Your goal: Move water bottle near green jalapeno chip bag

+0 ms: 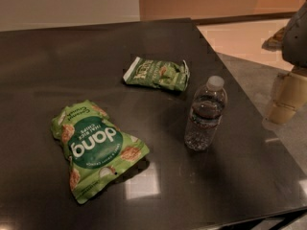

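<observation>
Camera view shows small clear plastic water bottle (206,114) with white cap upright on dark glossy table (72,56), apart from flat dark green jalapeno chip bag (157,74) at its 10 o'clock, seemingly not yet where the goal wants it; beige gripper (287,98) sits apart at bottle's 3 o'clock, open-or-closed state cannot tell.

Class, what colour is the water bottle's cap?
White cap on the water bottle, shown in the camera view; gripper at the right edge.

Right edge shows cream jaws, dark grey shell (298,32).
</observation>
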You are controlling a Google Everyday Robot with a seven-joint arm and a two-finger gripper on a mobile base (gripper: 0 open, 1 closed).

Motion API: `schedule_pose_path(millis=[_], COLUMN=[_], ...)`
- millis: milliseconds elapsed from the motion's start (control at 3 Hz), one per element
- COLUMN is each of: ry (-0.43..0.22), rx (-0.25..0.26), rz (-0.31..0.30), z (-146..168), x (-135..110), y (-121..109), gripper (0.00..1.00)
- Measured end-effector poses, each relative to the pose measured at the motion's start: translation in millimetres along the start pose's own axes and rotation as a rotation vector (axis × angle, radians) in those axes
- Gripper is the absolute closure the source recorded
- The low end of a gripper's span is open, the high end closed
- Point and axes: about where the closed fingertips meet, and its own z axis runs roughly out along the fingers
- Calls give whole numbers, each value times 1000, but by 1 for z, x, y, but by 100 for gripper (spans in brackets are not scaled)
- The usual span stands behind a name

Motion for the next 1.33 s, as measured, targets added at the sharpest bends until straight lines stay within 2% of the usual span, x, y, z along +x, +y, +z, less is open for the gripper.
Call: schedule_pose_path(millis=[667,1000,1333], ry=[-22,-102,-221], rx=[0,-17,-68], rz=[-14,-33,-55], z=[-1,2,11], x=[-5,-17,-35], y=[1,5,17], gripper=[0,0,0])
